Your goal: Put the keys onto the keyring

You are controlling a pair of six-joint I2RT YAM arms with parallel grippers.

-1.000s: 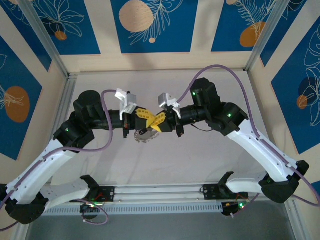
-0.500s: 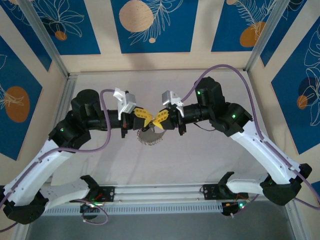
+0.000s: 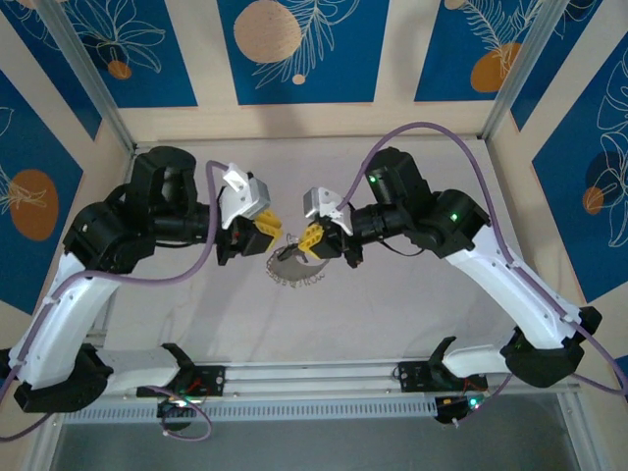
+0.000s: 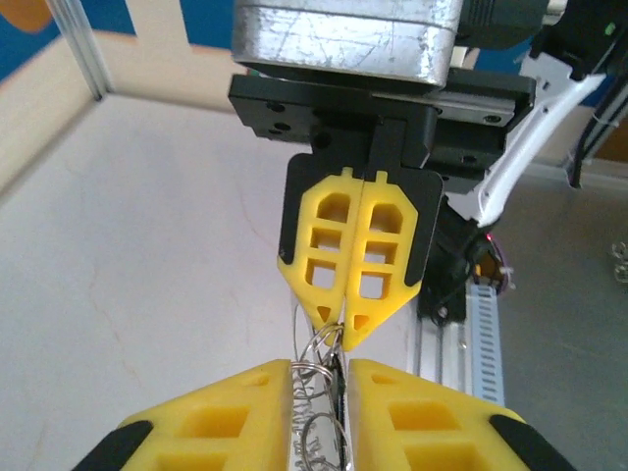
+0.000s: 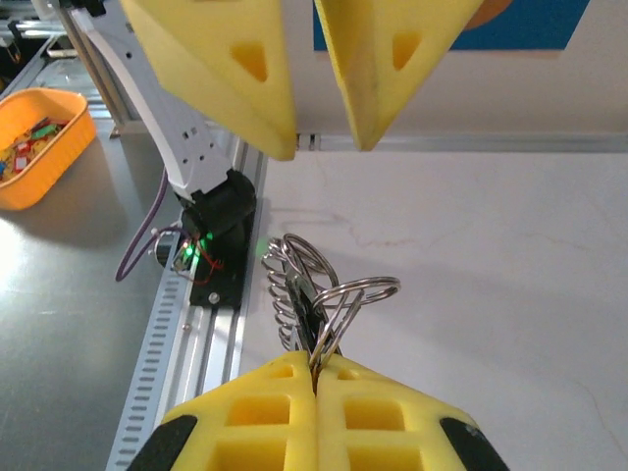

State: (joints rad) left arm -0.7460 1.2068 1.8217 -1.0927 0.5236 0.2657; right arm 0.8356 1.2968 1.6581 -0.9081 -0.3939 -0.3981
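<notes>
The keyring (image 5: 312, 280) is hanging over the tabletop (image 3: 412, 304), clamped in the tightly closed right end effector (image 5: 316, 365). Facing the keyring, just beside it, the left end effector (image 4: 321, 378) is standing slightly apart, holding nothing, its gap lining up with the hoop's edge.

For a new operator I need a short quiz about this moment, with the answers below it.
1. True or false: the left gripper is shut.
2. Which gripper clamps the keyring? A: left. B: right. C: neither.
3. Fill in: the fingers of both grippers are ___ in colour.
Key: 1 false, its jaws stand apart. 2 B, the right gripper is shut on it. 3 yellow.
</notes>
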